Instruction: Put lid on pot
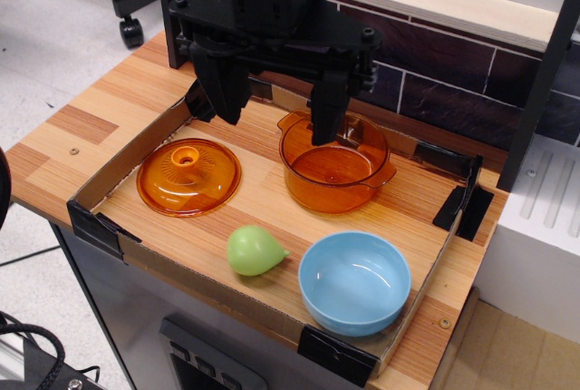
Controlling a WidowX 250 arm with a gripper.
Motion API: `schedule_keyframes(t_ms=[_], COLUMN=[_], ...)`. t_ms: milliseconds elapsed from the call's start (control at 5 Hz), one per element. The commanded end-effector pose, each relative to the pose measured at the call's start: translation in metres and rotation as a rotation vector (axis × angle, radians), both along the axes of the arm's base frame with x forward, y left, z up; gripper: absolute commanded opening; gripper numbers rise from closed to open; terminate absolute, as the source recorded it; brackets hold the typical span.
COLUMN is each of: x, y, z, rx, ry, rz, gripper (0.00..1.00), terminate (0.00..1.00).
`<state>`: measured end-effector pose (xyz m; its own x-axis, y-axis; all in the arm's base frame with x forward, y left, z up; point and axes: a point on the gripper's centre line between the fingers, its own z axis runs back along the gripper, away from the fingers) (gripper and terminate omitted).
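The lid (188,176) is a transparent orange disc with a ring knob, lying flat on the wooden table at the left inside the cardboard frame. The pot (335,166) is transparent orange with two side handles and stands upright to the lid's right, uncovered and empty. My gripper (276,109) is black and hangs over the back of the table between lid and pot. It is open and holds nothing; its left finger is behind the lid and its right finger (328,113) is in front of the pot's back rim.
A light-blue bowl (354,281) stands at the front right. A green pear-shaped toy (253,250) lies left of it. A low cardboard frame (118,165) with black corner brackets rings the work area. A brick wall and white cabinet stand behind and right.
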<state>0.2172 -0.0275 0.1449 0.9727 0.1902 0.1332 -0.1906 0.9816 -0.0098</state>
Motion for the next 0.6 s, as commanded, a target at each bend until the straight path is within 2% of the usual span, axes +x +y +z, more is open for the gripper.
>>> schedule_keyframes(t_ms=[0,200,400], x=[0.0,-0.003,0.016], y=[0.0,0.015,0.044], z=[0.0,-0.011,-0.013], rx=[0.0,0.032,0.068], ry=[0.0,-0.024,-0.009], rz=[0.0,0.043,0.059], gripper=[1.0,1.0,1.0], terminate=[0.0,0.0,0.0])
